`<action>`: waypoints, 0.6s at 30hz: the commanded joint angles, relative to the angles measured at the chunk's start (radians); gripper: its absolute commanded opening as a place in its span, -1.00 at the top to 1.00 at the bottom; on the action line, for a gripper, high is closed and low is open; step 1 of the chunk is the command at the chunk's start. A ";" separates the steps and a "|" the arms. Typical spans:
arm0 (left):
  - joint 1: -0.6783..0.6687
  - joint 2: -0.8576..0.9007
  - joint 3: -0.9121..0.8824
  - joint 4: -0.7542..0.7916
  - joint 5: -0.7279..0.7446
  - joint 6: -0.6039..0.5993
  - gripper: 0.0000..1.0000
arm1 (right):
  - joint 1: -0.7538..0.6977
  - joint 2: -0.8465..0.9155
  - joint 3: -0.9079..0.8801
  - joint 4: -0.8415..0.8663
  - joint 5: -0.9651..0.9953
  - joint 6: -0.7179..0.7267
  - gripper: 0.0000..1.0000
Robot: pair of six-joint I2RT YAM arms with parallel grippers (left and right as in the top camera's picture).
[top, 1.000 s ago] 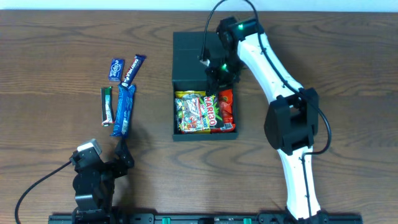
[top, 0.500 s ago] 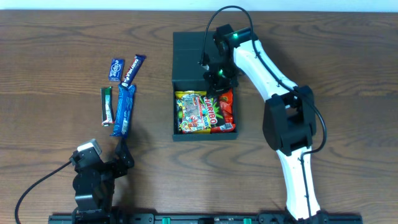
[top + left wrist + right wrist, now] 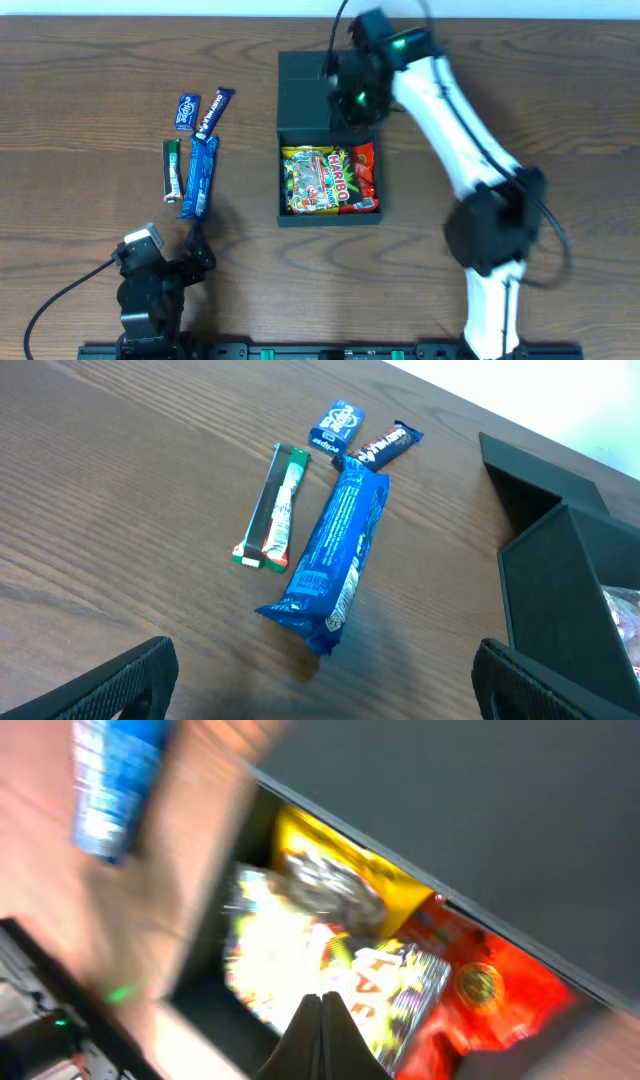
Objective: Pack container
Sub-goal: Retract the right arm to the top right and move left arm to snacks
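The dark container (image 3: 281, 180) lies open mid-table, its flap lid (image 3: 303, 95) folded back flat. Inside lie a yellow candy bag (image 3: 312, 180) and a red one (image 3: 366, 178). My right gripper (image 3: 350, 108) hovers over the box's back edge beside the lid, shut and empty; its wrist view, blurred, shows the pinched tips (image 3: 322, 1035) above the bags (image 3: 300, 920). My left gripper (image 3: 195, 240) rests wide open at the table's near left, holding nothing, with its fingers (image 3: 120, 680) at the frame's bottom corners.
Loose sweets lie left of the box: a long blue packet (image 3: 199, 176) (image 3: 335, 555), a green-and-white stick (image 3: 173, 170) (image 3: 272, 520), a small blue packet (image 3: 187, 111) and a dark blue bar (image 3: 214, 110). The box's corner (image 3: 570, 590) shows at right.
My right arm has swung back and up, carrying the shut gripper from the box's rear edge toward the lid. The left arm and all sweets are where they were.
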 commanded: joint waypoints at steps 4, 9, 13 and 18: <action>0.003 -0.005 -0.015 0.023 -0.008 0.000 -0.90 | 0.006 -0.250 0.033 -0.003 0.058 -0.012 0.97; 0.003 -0.005 -0.015 0.088 0.173 -0.027 -0.90 | 0.003 -0.376 0.033 -0.056 0.188 -0.014 0.97; 0.002 -0.003 0.014 0.102 0.252 0.065 -0.91 | -0.002 -0.467 0.033 -0.147 0.253 -0.074 -0.32; 0.002 0.114 0.156 0.065 0.156 0.225 -0.91 | -0.013 -0.559 0.033 -0.201 0.313 -0.083 -0.86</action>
